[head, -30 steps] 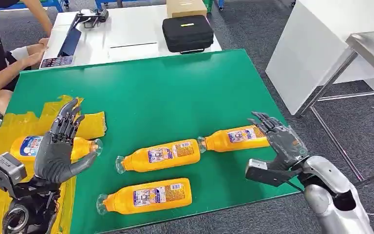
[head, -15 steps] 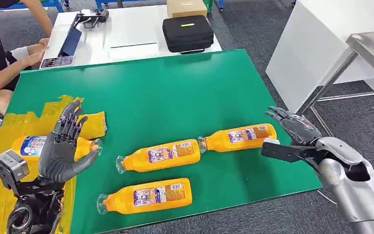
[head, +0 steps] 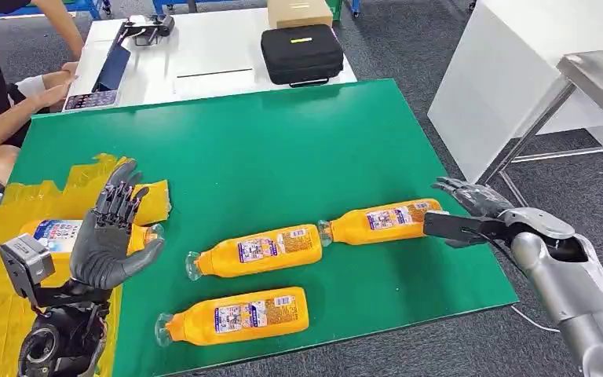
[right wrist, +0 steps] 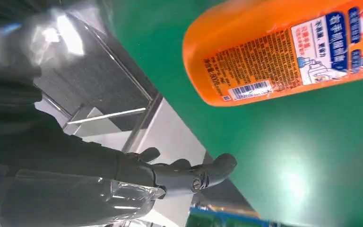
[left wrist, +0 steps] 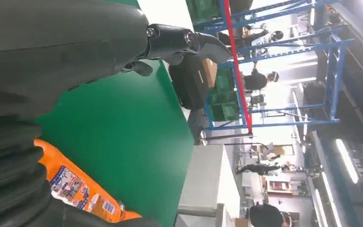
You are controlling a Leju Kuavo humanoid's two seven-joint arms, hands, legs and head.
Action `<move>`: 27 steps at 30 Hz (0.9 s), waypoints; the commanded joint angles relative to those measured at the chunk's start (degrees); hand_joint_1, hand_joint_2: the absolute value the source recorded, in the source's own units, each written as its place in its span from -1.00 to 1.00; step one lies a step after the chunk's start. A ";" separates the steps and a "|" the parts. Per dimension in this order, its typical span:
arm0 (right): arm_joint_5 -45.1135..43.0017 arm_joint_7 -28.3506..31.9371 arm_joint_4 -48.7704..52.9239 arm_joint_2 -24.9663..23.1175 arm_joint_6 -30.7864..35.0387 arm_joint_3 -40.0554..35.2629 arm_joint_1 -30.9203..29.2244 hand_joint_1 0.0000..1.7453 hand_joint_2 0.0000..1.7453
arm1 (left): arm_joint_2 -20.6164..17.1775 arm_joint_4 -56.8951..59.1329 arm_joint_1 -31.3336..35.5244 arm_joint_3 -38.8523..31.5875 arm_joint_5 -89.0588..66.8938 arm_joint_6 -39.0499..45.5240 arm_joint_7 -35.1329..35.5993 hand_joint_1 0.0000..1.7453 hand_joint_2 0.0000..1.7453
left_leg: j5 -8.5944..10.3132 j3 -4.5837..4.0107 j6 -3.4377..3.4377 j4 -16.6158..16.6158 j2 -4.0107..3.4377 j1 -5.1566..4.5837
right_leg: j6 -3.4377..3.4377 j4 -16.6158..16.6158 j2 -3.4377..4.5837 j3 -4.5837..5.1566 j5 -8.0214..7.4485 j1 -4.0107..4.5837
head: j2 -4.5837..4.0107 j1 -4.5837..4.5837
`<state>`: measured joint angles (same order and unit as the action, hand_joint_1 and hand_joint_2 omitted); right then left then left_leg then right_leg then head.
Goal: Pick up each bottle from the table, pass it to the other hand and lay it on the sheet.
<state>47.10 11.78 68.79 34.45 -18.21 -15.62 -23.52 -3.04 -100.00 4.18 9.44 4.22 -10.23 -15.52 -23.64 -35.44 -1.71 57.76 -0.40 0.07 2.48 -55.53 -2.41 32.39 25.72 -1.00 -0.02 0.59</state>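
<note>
From my head view: green surface fills the middle of the frame, yellow sheet along its lower left.

4 orange bottles, all lying on their sides:
- Sheet bottle rests on the sheet at lower left, partly hidden behind my left hand.
- Middle bottle lies at centre, cap toward the left.
- Near bottle lies low in the frame, just below the middle bottle, cap toward the left.
- Right bottle lies right of centre, its cap almost touching the base of the middle bottle.

Left hand is raised at lower left above the sheet, palm toward the right, fingers spread apart and holding nothing. The left wrist view shows those fingers apart over the green surface and an orange bottle.

Right hand sits at the right edge of the surface, just beside the base of the right bottle. Its fingers are stretched out and apart, empty; I cannot tell whether they touch the bottle. In the right wrist view the fingers hang clear of that bottle's base.

Upper left of the frame: a person's arm by a white table carrying a black case.
</note>
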 commanded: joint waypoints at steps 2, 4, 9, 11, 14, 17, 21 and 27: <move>-1.22 0.60 -13.47 -3.40 0.37 -8.89 -8.55 -1.00 1.00 | -0.60 4.20 1.45 0.95 0.46 0.22 -0.08 -1.00 1.00 | -0.07 0.32 0.09 -0.11 -0.10 0.02 | -0.12 0.13 0.29 -0.30 0.02 0.01 | 0.00 0.00; -1.22 0.60 -13.47 -3.40 0.37 -8.89 -8.55 -1.00 1.00 | -0.60 4.20 1.45 0.95 0.46 0.22 -0.08 -1.00 1.00 | -0.07 0.32 0.09 -0.11 -0.10 0.02 | -0.12 0.13 0.29 -0.30 0.02 0.01 | 0.00 0.00; -1.54 1.83 -21.48 -9.66 1.95 -19.68 -16.05 -1.00 1.00 | -0.27 4.65 1.72 0.64 0.26 1.31 -0.22 -1.00 1.00 | -0.09 0.36 0.10 -0.11 -0.19 0.04 | -0.13 0.15 0.35 -0.33 0.01 0.02 | 0.00 0.00; -2.07 2.25 -25.87 -12.25 2.19 -25.58 -19.37 -1.00 1.00 | -0.08 4.30 1.26 -0.11 0.18 2.19 -0.11 -1.00 1.00 | -0.12 0.47 0.10 -0.13 -0.26 0.05 | -0.16 0.17 0.49 -0.45 0.01 0.04 | 0.00 0.00; -2.18 2.31 -26.15 -12.15 2.18 -25.82 -19.43 -1.00 1.00 | -0.08 4.35 1.29 -0.09 0.18 2.21 -0.09 -1.00 1.00 | -0.05 0.27 0.07 -0.07 -0.06 0.02 | -0.12 0.07 0.22 -0.28 0.03 0.01 | 0.00 -0.02; -1.36 1.29 -27.27 -12.46 1.00 -28.02 -19.90 -1.00 1.00 | -0.09 4.73 1.41 0.03 0.23 2.38 -0.01 -1.00 1.00 | -0.06 0.30 0.07 -0.07 0.08 0.01 | -0.13 0.07 0.11 -0.34 0.06 0.00 | 0.00 -0.02; 2.46 -2.89 -30.32 -12.78 -2.59 -32.71 -21.43 -1.00 1.00 | 0.16 5.55 1.79 0.02 0.52 2.69 0.35 -1.00 1.00 | -0.13 0.52 0.12 -0.10 0.02 0.02 | -0.20 0.10 0.28 -0.55 0.11 -0.01 | 0.00 -0.02; 3.02 -4.60 -32.75 -11.77 -5.62 -35.16 -21.11 -1.00 1.00 | 0.61 6.48 1.92 0.05 0.71 2.64 0.87 -1.00 1.00 | 0.00 0.19 0.04 -0.06 0.22 0.03 | -0.09 0.08 -0.08 -0.27 0.04 0.02 | 0.00 0.00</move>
<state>49.86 8.57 43.65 23.34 -21.69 -43.59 -41.86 -3.04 -98.09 4.29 9.40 4.72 -7.47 -15.36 -23.59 -35.46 -1.75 57.76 -0.16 0.07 2.48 -55.55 -2.64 32.34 25.72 -0.99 -0.02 0.59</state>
